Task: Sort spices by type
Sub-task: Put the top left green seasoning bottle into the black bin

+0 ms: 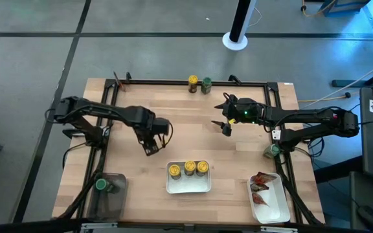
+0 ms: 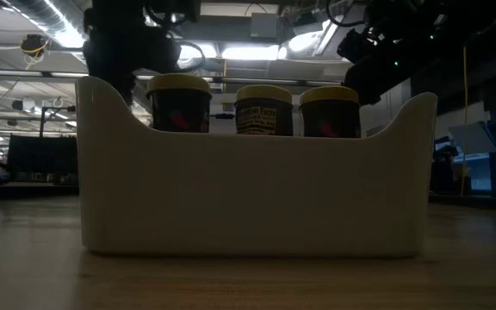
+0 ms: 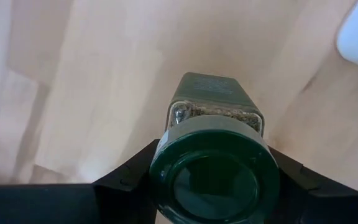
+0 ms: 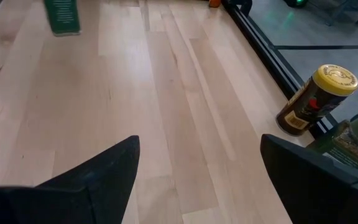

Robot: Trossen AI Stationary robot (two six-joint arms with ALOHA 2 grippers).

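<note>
We held a green-capped jar (image 3: 213,168) clamped in our left pincer (image 1: 153,144) above the table (image 1: 135,103), left of the white tray (image 1: 188,186) with three yellow-capped jars (image 1: 190,167). Our right pincer (image 1: 226,126) hung wide open, empty.

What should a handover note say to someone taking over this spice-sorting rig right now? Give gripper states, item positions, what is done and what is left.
Left gripper: shut on a green-capped glass spice jar, held above mid-table.
Right gripper: open, empty, right of centre.
Done: three yellow-capped jars in the white centre tray; red-orange packets in the white right tray; one green-capped jar in the dark translucent bin.
Left: the held jar; a yellow-capped jar and green-capped jar at the far edge; a green-capped jar at the right edge.
</note>
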